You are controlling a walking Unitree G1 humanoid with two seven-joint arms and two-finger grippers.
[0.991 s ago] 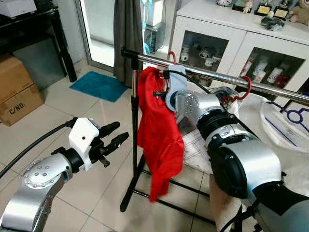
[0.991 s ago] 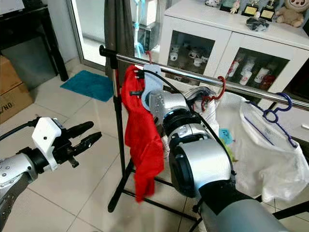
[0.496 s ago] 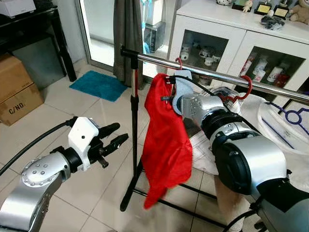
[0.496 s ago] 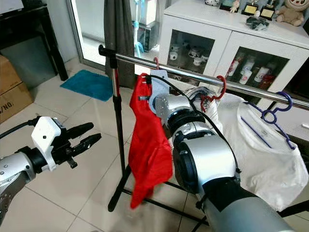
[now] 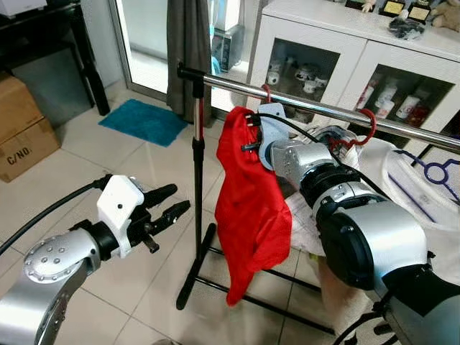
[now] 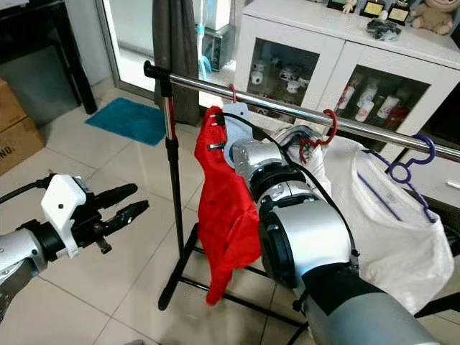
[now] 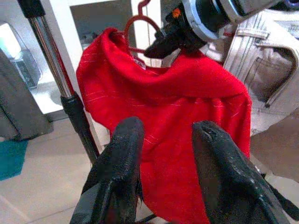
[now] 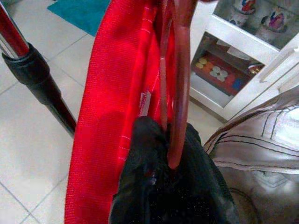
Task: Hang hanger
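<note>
Two claws: right claw (image 8: 170, 179) clamps the red hanger (image 8: 176, 70) carrying a red shirt (image 5: 251, 208) at the rail (image 5: 316, 108); left claw (image 5: 167, 205) gapes open, left of the stand pole (image 5: 198, 180).

Rail (image 5: 316, 108) bare left of red hanger (image 5: 267, 92); crowded right; upright pole (image 5: 197, 165) blocks.

left pincer (image 5: 175, 201): fingers apart, held forward | right pincer (image 8: 170, 175): clamped, arm raised

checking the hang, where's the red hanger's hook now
In the left eye view the red hanger's hook sits over the metal rail, near its left end, above the red garment.
</note>
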